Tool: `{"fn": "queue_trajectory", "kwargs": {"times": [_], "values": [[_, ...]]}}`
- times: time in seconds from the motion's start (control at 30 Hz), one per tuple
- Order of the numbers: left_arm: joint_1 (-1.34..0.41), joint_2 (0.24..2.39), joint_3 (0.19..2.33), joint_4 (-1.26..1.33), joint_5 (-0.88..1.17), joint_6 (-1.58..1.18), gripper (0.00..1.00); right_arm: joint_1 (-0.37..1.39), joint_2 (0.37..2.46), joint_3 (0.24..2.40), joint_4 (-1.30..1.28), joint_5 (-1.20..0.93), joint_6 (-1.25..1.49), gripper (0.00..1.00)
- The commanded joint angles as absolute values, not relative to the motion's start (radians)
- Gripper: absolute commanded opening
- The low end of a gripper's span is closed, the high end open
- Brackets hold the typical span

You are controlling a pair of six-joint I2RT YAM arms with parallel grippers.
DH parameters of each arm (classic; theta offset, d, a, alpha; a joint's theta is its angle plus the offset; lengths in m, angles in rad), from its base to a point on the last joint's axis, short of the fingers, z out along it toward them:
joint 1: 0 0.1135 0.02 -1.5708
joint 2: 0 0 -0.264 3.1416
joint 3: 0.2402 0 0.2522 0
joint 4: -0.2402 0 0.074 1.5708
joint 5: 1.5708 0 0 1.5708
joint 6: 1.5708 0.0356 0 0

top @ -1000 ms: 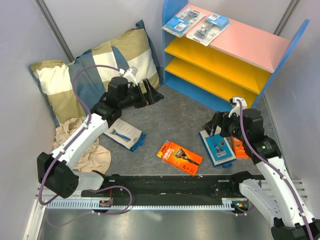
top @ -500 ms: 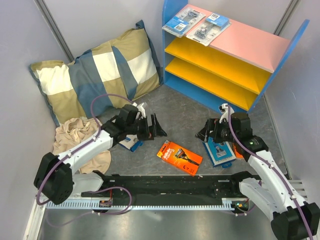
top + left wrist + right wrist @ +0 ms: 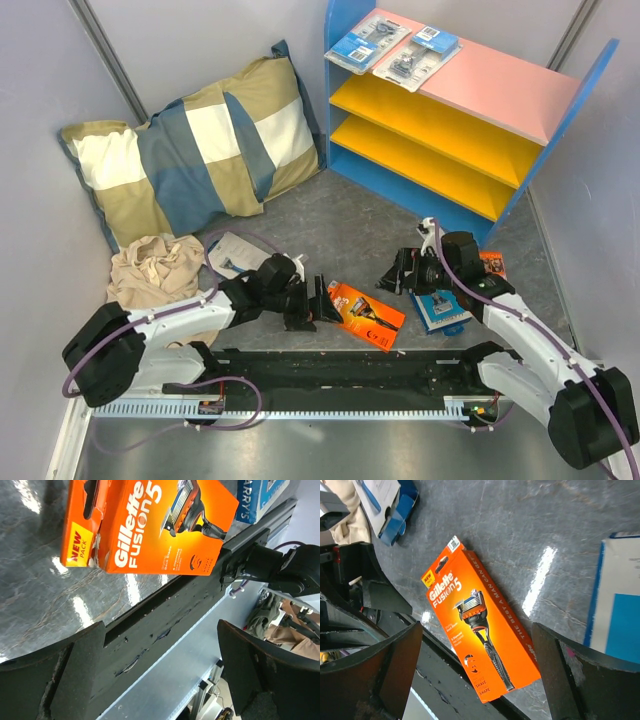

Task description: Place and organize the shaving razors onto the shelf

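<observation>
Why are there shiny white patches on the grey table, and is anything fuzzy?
Left wrist view: glare from the lights streaks the table; the left pincer is blurred, too close. Right wrist view: one bright streak beside the orange box. Top view: even light, everything sharp.

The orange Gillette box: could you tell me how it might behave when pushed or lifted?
The orange Gillette box looks like stiff card, so it probably keeps its shape. Lying flat on the glossy grey floor, it would likely slide rather than tip.
</observation>
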State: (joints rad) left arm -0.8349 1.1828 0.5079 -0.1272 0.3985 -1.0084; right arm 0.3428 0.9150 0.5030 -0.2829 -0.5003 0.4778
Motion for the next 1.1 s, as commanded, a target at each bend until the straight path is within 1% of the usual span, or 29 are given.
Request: {"fn": "queue_trajectory", "kwargs": {"times": [0.0,0.13,0.47,0.6,0.67,0.7,0.77,0.8,1.07], "values": [[-0.880,1.229,0.485,-0.005,0.348,-1.130,0.99,0.388,0.957,0.483,-0.192,-0.489,0.500,0.98],[-0.891,1.259,0.443,0.074,0.318,-1.187,0.96,0.426,0.979,0.459,-0.156,-0.466,0.514,0.98],[-0.891,1.200,0.368,0.057,0.106,-1.236,0.89,0.434,1.002,0.410,-0.112,-0.462,0.522,0.98],[-0.890,1.187,0.339,0.092,0.013,-1.261,0.79,0.434,1.015,0.402,-0.097,-0.471,0.525,0.98],[-0.888,1.186,0.334,0.109,0.002,-1.267,0.75,0.434,1.015,0.402,-0.095,-0.472,0.525,0.98],[-0.888,1.189,0.330,0.123,-0.039,-1.267,0.73,0.434,1.012,0.402,-0.097,-0.474,0.526,0.98],[-0.888,1.201,0.333,0.144,-0.060,-1.264,0.70,0.436,1.008,0.402,-0.095,-0.477,0.529,0.98],[-0.888,1.207,0.339,0.149,-0.083,-1.256,0.66,0.436,1.008,0.402,-0.097,-0.483,0.531,0.98],[-0.884,1.292,0.334,0.273,-0.114,-1.239,0.63,0.437,0.985,0.400,-0.112,-0.502,0.532,0.98]]}}
